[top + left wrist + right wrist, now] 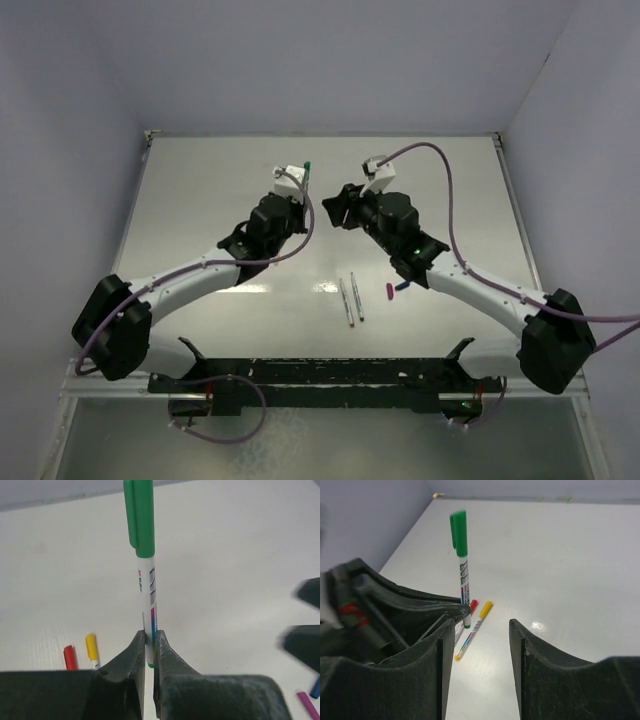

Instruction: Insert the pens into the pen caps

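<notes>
Left gripper [149, 636] is clamped tight low on the barrel of the green pen [148, 597]. The pen stands upright with the green cap [139, 517] seated on top. Right gripper [477, 627] has its jaws roughly half apart with nothing between them, near the green pen. Yellow-capped pen [470, 635] and red-capped pen [473, 605] lie side by side on the table [560, 570], mid-frame in the right wrist view. Lower centre of the top view: two uncapped pens [346, 302] lie parallel, with the purple cap [388, 292] and blue cap [402, 287] just right of them. Tip colours are too small to read.
</notes>
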